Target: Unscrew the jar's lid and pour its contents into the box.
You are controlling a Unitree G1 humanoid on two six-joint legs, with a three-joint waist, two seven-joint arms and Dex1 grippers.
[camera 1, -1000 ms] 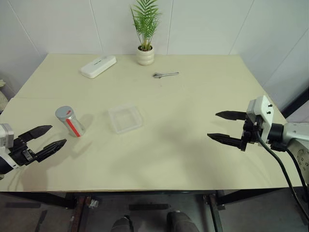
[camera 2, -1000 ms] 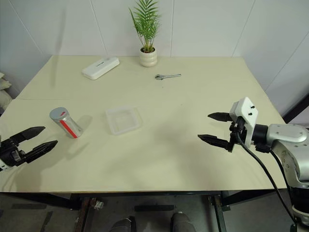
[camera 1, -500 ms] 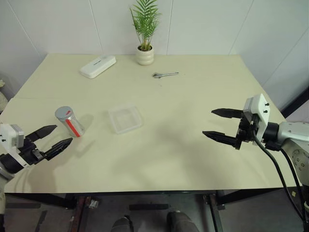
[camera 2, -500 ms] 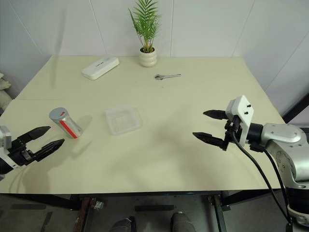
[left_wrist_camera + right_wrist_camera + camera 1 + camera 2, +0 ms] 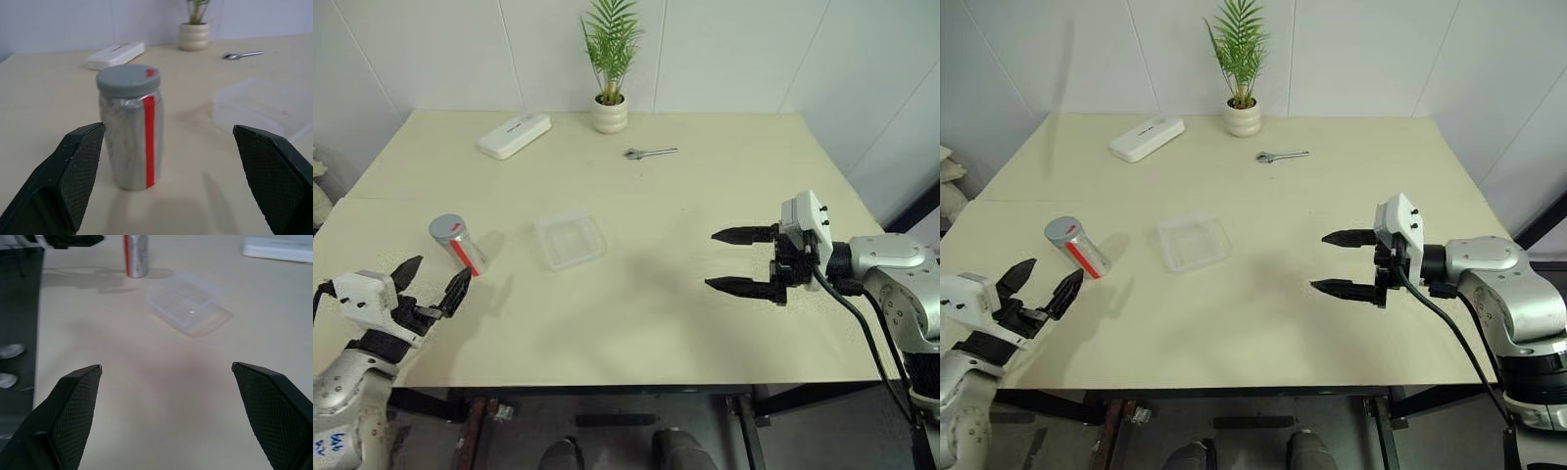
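Standing foil-grey cylindrical jar (image 5: pixel 129 142), flat round lid (image 5: pixel 128 80), both jaws spread empty.

Bright, even indoor light from overhead; no hard glare on the matte table (image 5: pixel 705 206). Shadows soft-edged: the jar (image 5: pixel 456 244) throws one toward the box (image 5: pixel 569 238), and a faint broad one lies on the tabletop under the right gripper (image 5: pixel 736 259). Straight wall lines and table edges bow slightly near the borders of the head views. In the left wrist view, the fingers (image 5: pixel 73 171) are sharp, the plant pot (image 5: pixel 193 35) and wrench (image 5: pixel 243 55) blurred. A small glint sits on the box in the right wrist view.
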